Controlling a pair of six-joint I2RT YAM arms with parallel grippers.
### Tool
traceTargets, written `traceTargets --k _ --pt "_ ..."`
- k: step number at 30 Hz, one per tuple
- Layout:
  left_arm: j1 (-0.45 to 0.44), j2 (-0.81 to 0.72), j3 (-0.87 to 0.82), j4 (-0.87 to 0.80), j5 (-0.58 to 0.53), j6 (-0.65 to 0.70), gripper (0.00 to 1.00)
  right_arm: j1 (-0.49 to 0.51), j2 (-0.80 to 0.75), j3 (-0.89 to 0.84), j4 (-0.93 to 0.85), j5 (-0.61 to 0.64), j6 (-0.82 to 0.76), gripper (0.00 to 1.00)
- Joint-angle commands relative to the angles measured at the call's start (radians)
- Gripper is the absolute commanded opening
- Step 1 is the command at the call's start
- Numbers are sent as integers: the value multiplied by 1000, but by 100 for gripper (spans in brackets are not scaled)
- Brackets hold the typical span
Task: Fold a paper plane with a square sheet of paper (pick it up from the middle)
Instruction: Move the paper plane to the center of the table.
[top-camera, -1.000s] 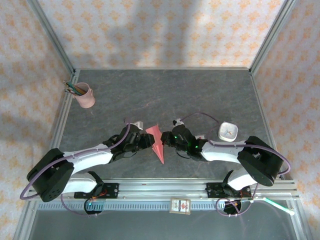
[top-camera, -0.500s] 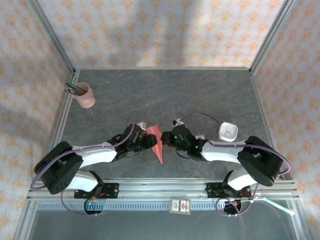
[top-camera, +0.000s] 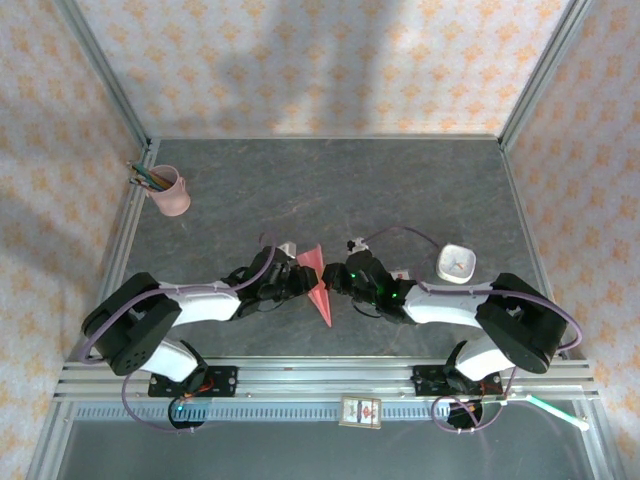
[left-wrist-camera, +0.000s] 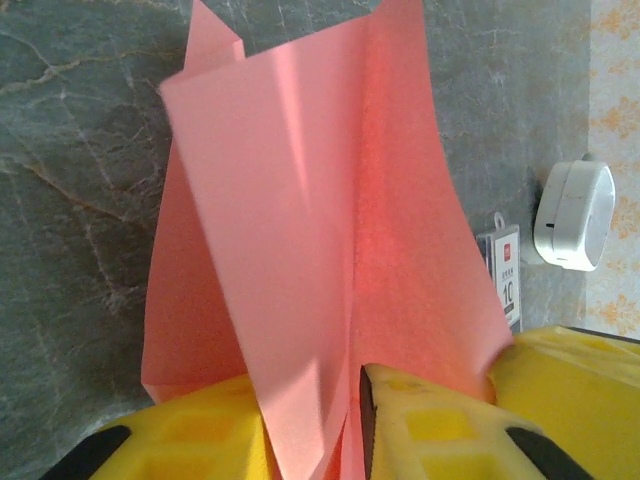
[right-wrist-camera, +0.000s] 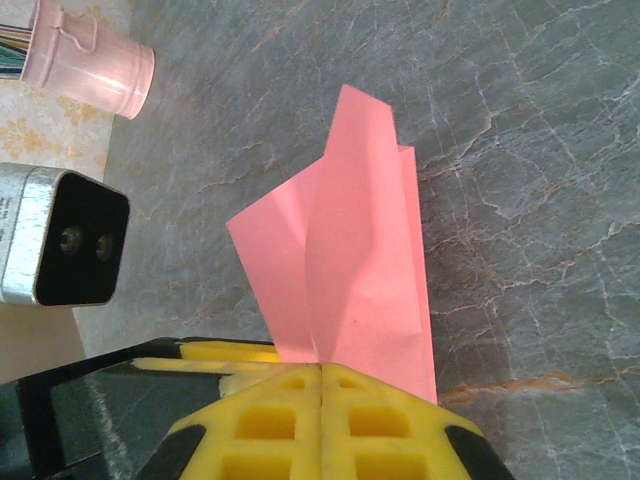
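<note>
Where the two arms meet over the veined grey tabletop (top-camera: 350, 190), the paper plane (top-camera: 321, 298) stands as a narrow salmon dart, matte and sharply creased. Right jaws are pressed shut on its folded edge; left jaws sit slightly parted, straddling its layers.

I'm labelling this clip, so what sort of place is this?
Likely a robot lab test cell: a left arm and right arm bolted to an aluminium rail at a grey table, patterned backdrop panels around it, pink paper between them.
</note>
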Motion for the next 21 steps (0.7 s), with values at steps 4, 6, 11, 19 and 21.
traceTargets --k 4,6,11,19,21 --pt "4 49 43 71 -1 4 26 -8 -18 -19 46 15 9 0" --pt "6 64 43 90 7 1 27 -7 -15 -22 49 17 10 0" --pt "7 83 53 103 12 4 22 -11 -13 -27 59 18 9 0" --pt "15 56 144 -116 -74 129 1 -35 -39 -19 3 38 -27 12" --pt "19 45 202 -256 -124 198 1 -46 -66 -10 -32 50 -57 20"
